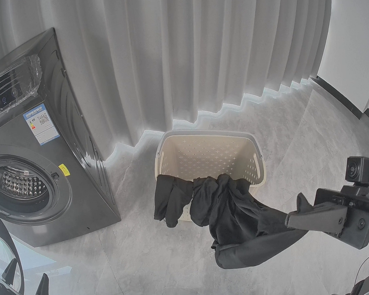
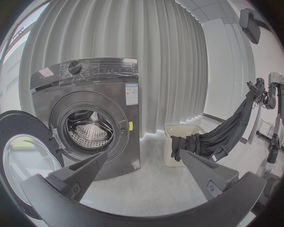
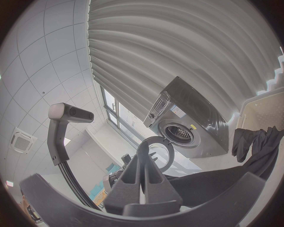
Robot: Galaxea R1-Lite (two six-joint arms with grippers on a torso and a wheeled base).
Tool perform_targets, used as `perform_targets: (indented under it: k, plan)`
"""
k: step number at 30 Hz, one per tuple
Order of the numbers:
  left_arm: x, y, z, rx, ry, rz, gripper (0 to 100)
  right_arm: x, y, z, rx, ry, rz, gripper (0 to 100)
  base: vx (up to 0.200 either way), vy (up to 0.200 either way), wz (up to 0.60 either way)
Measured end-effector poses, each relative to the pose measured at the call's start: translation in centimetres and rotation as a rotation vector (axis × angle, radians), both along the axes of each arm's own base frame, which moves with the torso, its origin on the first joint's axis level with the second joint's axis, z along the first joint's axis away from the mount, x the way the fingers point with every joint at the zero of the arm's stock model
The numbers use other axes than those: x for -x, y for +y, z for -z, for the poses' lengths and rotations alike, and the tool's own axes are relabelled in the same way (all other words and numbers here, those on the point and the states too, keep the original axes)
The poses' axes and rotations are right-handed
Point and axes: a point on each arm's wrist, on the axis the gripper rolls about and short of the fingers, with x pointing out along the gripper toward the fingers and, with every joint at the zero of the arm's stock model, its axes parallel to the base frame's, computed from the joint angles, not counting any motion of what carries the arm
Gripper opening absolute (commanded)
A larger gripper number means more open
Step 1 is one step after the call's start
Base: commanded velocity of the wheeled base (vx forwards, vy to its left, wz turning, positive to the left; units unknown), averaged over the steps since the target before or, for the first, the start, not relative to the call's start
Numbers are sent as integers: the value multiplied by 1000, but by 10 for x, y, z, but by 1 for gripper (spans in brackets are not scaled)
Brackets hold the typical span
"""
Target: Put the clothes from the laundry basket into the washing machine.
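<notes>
A long black garment [image 1: 231, 216] lies draped over the near rim of the cream perforated plastic laundry basket [image 1: 209, 153]. One bunch hangs down the basket's front and the rest stretches out to the right. There the right gripper [image 1: 303, 214] has its fingers pressed together on the end of the cloth, holding it up off the grey marbled floor [image 1: 156, 259].

I'd worry about that rim. The fabric is folded over it, so a further pull could drag or tip the light basket rather than free the cloth. Only the tip is pinched, so the weight of the hanging length might slide it out. A trailing tail could also sweep the floor, or catch on the open round door [image 2: 26, 153].

The dark grey front-loading washing machine [image 1: 44, 159] stands to the left of the basket, its port open. The left gripper [image 2: 142, 156] sits low in front of it, spread wide and empty.

The machine's front carries a blue-edged white label [image 1: 41, 123] with a square code, and a small yellow sticker [image 1: 64, 169] sits beside the port. I can't read the print on either. Clear plastic film [image 1: 13, 85] covers the control panel.
</notes>
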Motion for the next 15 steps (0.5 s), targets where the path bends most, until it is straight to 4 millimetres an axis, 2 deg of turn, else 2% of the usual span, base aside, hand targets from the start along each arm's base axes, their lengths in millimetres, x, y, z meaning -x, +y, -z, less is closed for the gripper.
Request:
perform_targets:
  k: [6,15]
  plan:
    - [0,0,0,0,0,0,100,-7,8,1,21,28,-15,0,-200,0,0]
    - [0,0,0,0,0,-1,100,-15,26,-5,31,37,-56,0,0,0,0]
